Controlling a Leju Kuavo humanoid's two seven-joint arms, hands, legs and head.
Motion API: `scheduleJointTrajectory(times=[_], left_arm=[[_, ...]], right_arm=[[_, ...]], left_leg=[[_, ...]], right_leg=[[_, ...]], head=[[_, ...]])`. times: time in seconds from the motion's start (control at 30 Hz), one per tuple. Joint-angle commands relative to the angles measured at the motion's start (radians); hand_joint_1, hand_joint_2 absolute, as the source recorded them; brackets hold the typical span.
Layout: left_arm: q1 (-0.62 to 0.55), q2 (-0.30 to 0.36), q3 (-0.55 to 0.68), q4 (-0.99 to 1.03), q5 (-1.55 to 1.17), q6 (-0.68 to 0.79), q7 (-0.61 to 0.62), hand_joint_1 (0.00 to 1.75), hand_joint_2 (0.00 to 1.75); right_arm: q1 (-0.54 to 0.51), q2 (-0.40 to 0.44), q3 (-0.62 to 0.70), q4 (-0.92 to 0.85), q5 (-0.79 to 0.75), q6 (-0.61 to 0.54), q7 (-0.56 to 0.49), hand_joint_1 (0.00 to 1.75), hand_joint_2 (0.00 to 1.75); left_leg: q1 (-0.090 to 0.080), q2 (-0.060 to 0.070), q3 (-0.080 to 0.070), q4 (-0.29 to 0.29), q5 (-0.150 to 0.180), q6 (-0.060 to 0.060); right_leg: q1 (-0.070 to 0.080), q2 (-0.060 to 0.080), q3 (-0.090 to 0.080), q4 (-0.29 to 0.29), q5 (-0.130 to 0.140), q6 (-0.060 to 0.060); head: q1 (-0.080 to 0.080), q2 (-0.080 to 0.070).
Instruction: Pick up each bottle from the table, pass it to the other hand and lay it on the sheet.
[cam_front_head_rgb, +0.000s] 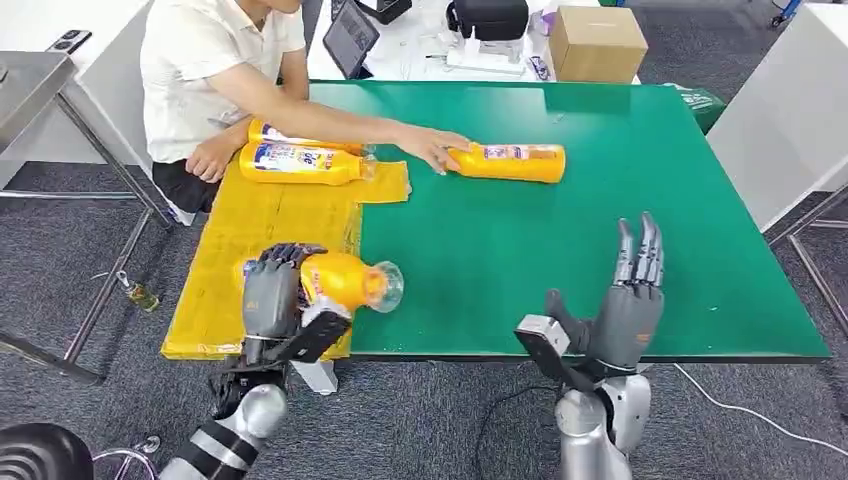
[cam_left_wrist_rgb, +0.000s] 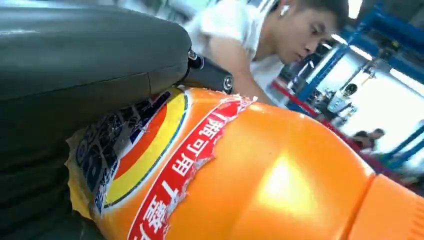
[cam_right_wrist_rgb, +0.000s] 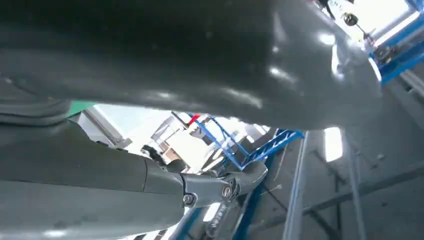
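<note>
Head view: left hand gripping an orange bottle sideways, dark fingers wrapping over its labelled body, clear cap end pointing toward the right hand, hovering above the near edge of the yellow sheet where it meets the green tabletop. Right hand rising upright over the near tabletop edge, palm turned toward the bottle, fingers straight and spread a little, holding nothing, well apart from the bottle. Two more bottles lying side by side at the far end of the sheet, beside a seated person's forearm. Fourth bottle lying on the bare tabletop, the person's hand touching its near end. Cardboard box sitting beyond the far edge. Left wrist view: bottle's torn label and orange shoulder pressing against the grey palm. Right wrist view: blurred, probably showing fingers extended.
</note>
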Motion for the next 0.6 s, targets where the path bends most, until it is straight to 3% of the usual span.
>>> scheduleJointTrajectory(times=[0.03,0.23,0.6], left_arm=[[-0.336,0.000,0.065,0.477,-0.135,-0.168,0.060,1.75,1.75],[-0.449,-0.025,0.069,0.692,-0.131,-0.293,0.062,1.75,1.75],[-0.449,-0.025,0.069,0.692,-0.131,-0.293,0.062,1.75,1.75]], right_arm=[[-0.093,0.019,0.041,0.236,-0.064,0.003,-0.002,0.00,0.00],[-0.107,-0.006,0.107,0.302,-0.099,0.003,-0.002,0.00,0.00],[-0.107,-0.006,0.107,0.302,-0.099,0.003,-0.002,0.00,0.00]], left_leg=[[0.001,0.000,0.003,-0.001,0.001,0.000],[0.002,0.001,0.005,0.000,0.001,0.001],[0.001,0.001,0.004,0.000,0.001,0.001]], right_leg=[[0.002,-0.001,0.003,-0.001,0.000,-0.002],[0.002,-0.001,0.006,-0.001,0.000,-0.003],[0.001,-0.001,0.005,0.000,-0.001,-0.003]], head=[[0.000,0.000],[0.000,0.000],[0.000,0.000]])
